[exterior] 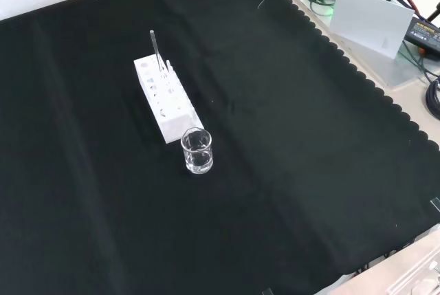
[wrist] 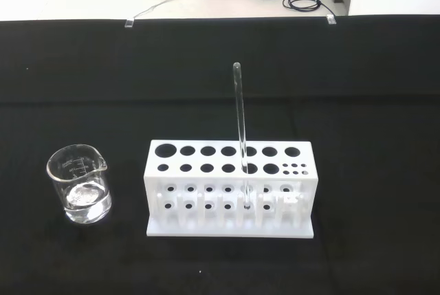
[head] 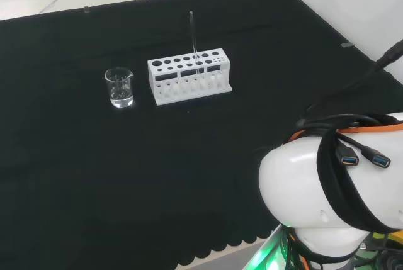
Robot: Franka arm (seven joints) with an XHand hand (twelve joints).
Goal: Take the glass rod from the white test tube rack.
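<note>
1. Wrist view looks across the black cloth at the white test tube rack (wrist: 230,192), with the glass rod (wrist: 240,137) standing in one of its front-row holes, a little right of the middle, leaning slightly so its top tips left.
2. Left of the rack in that view, and apart from it, stands a small glass beaker (wrist: 78,183) with a little clear liquid at the bottom.
3. From the head view, the rack (head: 189,76) sits at mid-bench with the rod (head: 194,38) rising well above it and the beaker (head: 119,87) to its left; the arm's white link (head: 315,194) is at the near right, well apart from both.
4. From the front view, the beaker (exterior: 196,150) stands just beside the near end of the rack (exterior: 165,99), and the rod (exterior: 156,49) rises toward the far end.
5. I cannot tell how the hand's fingers are set.
6. The task looks to be at its approach step: the rod is untouched in its hole.
7. Next, I judge, the hand must come over the rack, pinch the rod's bare upper length, and lift along its lean so it clears the hole without dragging the rack.
</note>
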